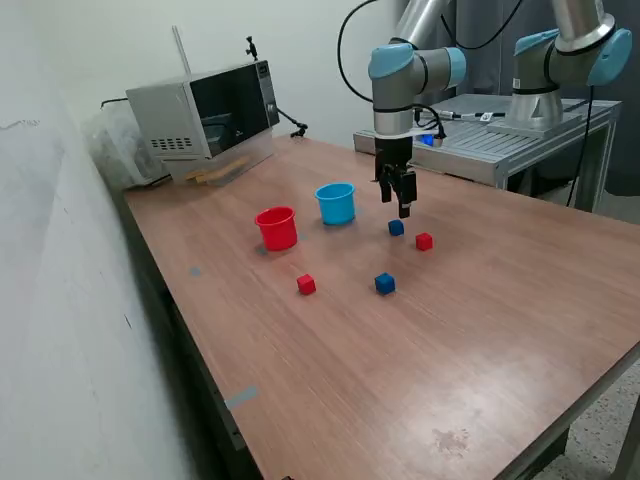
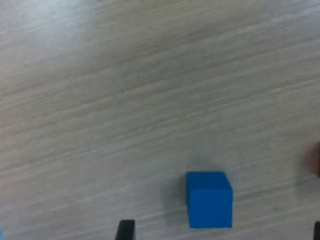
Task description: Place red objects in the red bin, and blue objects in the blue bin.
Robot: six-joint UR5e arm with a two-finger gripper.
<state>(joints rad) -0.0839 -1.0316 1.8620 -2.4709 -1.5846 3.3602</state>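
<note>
Wooden table (image 1: 480,330), gripper (image 1: 404,205) jaws apart, empty, hovering just above blue cube (image 1: 396,228), not touching

A robotics lab is indicated: a wood-laminate desk (image 1: 420,330) is set against a plain white wall (image 1: 60,300), with a UR-type arm (image 1: 410,70) mounted on a ribbed metal base plate (image 1: 480,140), a second arm (image 1: 570,60) beside it, loose cabling overhead, and a microwave (image 1: 205,108) kept as a prop
</note>
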